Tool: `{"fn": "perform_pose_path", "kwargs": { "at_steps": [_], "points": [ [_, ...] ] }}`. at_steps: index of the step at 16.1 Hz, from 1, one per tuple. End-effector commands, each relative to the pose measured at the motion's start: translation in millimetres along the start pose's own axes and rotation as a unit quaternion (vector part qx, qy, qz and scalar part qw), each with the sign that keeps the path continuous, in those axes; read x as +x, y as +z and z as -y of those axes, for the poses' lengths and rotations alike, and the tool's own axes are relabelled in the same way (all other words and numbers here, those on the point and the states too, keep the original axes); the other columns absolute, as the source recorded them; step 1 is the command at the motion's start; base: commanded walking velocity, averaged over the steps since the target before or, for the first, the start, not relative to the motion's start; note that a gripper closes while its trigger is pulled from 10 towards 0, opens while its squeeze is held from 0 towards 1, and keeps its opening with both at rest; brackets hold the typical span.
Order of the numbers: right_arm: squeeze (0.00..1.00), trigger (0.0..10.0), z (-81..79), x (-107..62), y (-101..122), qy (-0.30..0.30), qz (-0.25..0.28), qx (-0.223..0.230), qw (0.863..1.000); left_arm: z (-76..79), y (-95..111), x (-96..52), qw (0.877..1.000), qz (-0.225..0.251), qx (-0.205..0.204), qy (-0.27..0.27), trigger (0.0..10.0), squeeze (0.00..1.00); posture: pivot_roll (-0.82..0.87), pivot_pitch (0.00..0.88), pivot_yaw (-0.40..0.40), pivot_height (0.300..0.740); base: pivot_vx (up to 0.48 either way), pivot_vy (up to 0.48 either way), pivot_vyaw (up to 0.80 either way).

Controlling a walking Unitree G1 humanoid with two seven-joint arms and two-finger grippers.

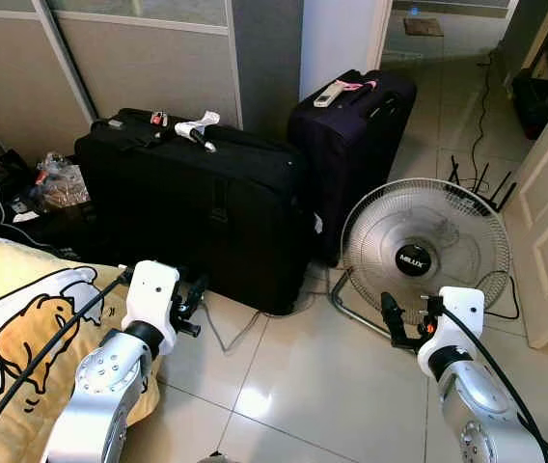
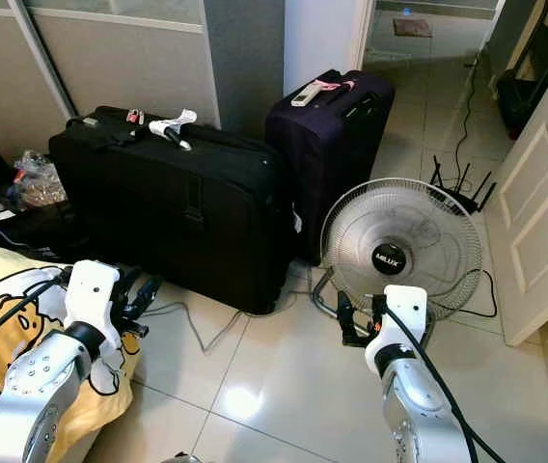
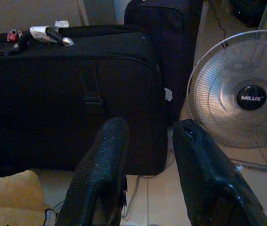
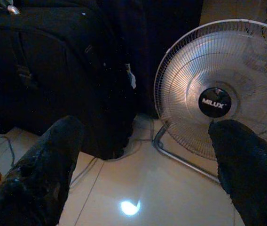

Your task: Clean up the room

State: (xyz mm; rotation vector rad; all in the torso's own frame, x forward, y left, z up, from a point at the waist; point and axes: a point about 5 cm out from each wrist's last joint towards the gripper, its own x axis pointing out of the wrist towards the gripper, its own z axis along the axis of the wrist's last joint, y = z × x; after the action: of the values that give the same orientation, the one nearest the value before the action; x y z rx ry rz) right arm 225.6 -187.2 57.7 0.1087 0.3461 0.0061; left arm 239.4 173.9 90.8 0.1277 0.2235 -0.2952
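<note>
The right gripper is held wide open near the fan. The left gripper is open too. The fan's frame should perhaps be gripped slowly.

A: Landmark item? 
B: Floor fan, silver grille, standing on the tiled floor.

A: Beside it? 
B: Purple suitcase just behind-left; large black suitcase farther left; white door right.

A: Claws? 
B: Right claw before the fan's base; left claw well left, over a yellow blanket.
</note>
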Motion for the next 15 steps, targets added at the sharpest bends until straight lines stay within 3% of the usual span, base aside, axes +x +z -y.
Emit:
{"fn": "perform_pose_path", "kwargs": {
  "at_steps": [1, 9, 10, 14, 15],
  "points": [
    [0.00, 10.0, -17.0, -12.7, 36, -0.021, 0.023, -0.071, 0.997, -11.9, -6, -38.7, 0.986, -0.064, -0.052, 0.143, 10.0, 0.00, 0.03, 0.000, -0.020, 0.740, 0.000, 0.000, 0.00],
    [0.00, 10.0, -17.0, -12.7, 36, -0.021, 0.023, -0.071, 0.997, -11.9, -6, -38.7, 0.986, -0.064, -0.052, 0.143, 10.0, 0.00, 0.03, 0.000, -0.020, 0.740, 0.000, 0.000, 0.00],
    [1.00, 10.0, -21.1, -9.7, 36, -0.001, 0.020, -0.069, 0.997, -9.4, -5, -37.9, 0.986, -0.065, -0.054, 0.141, 10.0, 1.00, 0.05, 0.000, -0.020, 0.740, 0.000, 0.000, 0.00],
    [1.00, 10.0, -27.1, -9.1, 36, 0.028, 0.013, -0.059, 0.998, -4.8, -1, -38.7, 0.989, -0.073, -0.050, 0.123, 10.0, 1.00, 0.05, 0.000, -0.012, 0.740, 0.000, 0.000, 0.00],
    [1.00, 10.0, -27.7, -10.4, 37, 0.023, 0.007, -0.032, 0.999, -4.7, 4, -38.4, 0.989, -0.065, -0.041, 0.129, 10.0, 1.00, 0.04, 0.000, -0.005, 0.740, 0.000, 0.000, 0.00]
  ]
}}
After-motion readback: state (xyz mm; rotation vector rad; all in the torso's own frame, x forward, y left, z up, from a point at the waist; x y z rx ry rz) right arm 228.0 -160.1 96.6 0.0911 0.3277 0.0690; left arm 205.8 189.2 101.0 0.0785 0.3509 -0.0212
